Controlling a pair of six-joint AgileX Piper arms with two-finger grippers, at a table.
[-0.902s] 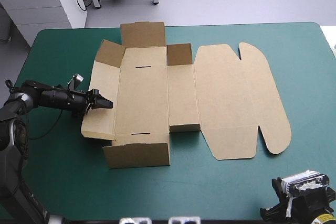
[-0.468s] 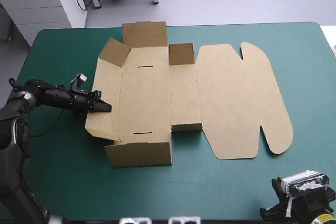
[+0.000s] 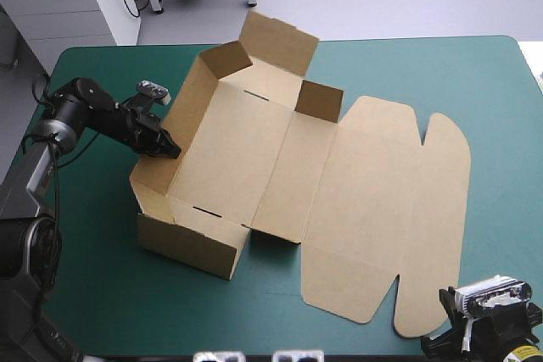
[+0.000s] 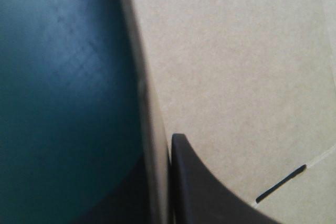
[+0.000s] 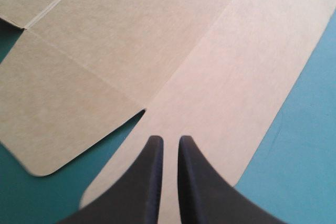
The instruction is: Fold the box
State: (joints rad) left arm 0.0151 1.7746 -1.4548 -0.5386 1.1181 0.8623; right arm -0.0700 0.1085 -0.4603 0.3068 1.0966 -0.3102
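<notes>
The brown box [image 3: 254,158] sits on the counter [image 3: 102,294]: light, stiff board, hinging at its creases. Left claw [image 3: 168,148] pinches its raised left wall, a sound hold near the rim; right claw [image 5: 169,140], nearly closed, holds nothing.

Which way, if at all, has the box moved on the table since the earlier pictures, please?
Yes. The box has turned clockwise; its rounded lid end now lies closer to the table's near edge.
</notes>
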